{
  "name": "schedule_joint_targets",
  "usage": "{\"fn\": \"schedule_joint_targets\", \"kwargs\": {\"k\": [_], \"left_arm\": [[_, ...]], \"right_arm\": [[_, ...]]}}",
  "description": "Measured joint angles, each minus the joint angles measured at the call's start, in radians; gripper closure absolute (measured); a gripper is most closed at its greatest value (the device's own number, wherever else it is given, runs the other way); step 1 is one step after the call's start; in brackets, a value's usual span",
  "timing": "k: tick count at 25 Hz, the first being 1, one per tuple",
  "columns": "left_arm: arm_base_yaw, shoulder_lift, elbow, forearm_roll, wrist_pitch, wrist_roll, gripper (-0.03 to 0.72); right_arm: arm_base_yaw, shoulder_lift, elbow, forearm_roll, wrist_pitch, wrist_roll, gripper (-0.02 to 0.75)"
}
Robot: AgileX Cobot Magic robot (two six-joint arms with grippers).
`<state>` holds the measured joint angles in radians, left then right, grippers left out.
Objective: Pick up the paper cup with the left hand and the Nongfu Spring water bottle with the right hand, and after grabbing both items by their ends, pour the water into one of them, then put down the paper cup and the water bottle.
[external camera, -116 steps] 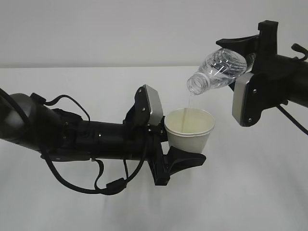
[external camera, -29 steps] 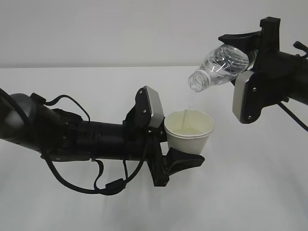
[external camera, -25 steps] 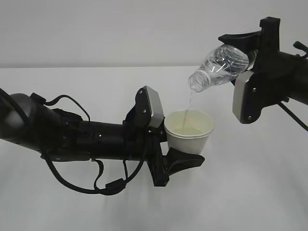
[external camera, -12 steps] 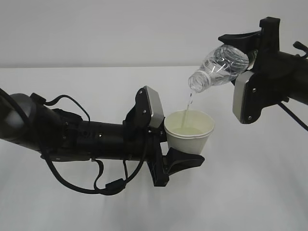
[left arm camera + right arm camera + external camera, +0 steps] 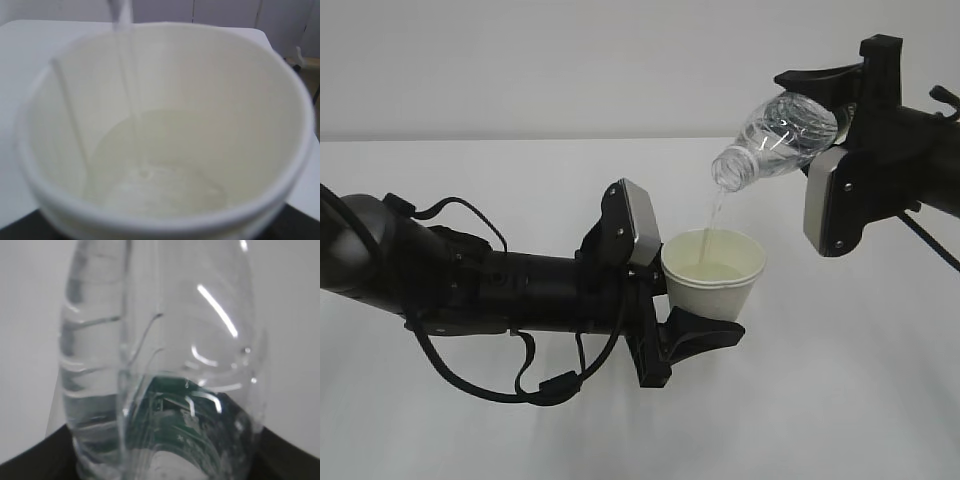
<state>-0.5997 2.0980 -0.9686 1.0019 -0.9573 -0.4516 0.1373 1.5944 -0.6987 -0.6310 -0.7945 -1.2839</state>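
Water [image 5: 713, 215] streams from the tilted Nongfu Spring water bottle [image 5: 775, 140] in the right jaws into the paper cup [image 5: 713, 270], gripped by the left jaws; setting both down remains.

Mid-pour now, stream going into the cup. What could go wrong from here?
The water falls as a thin stream from the Nongfu Spring water bottle and lands near the middle of the paper cup, but a drift could spill it. The left gripper holds the soft cup low; squeezing may buckle it.
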Motion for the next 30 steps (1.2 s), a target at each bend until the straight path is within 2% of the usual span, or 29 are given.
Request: {"fn": "schedule_joint_targets", "kwargs": {"k": [20, 30], "left_arm": [[0.000, 0.000, 0.000, 0.000, 0.002, 0.000, 0.234], [0.000, 0.000, 0.000, -0.043, 0.002, 0.000, 0.235]], "right_arm": [[0.000, 0.000, 0.000, 0.011, -0.016, -0.001, 0.266], [0.000, 0.000, 0.000, 0.013, -0.027, -0.001, 0.266]]}}
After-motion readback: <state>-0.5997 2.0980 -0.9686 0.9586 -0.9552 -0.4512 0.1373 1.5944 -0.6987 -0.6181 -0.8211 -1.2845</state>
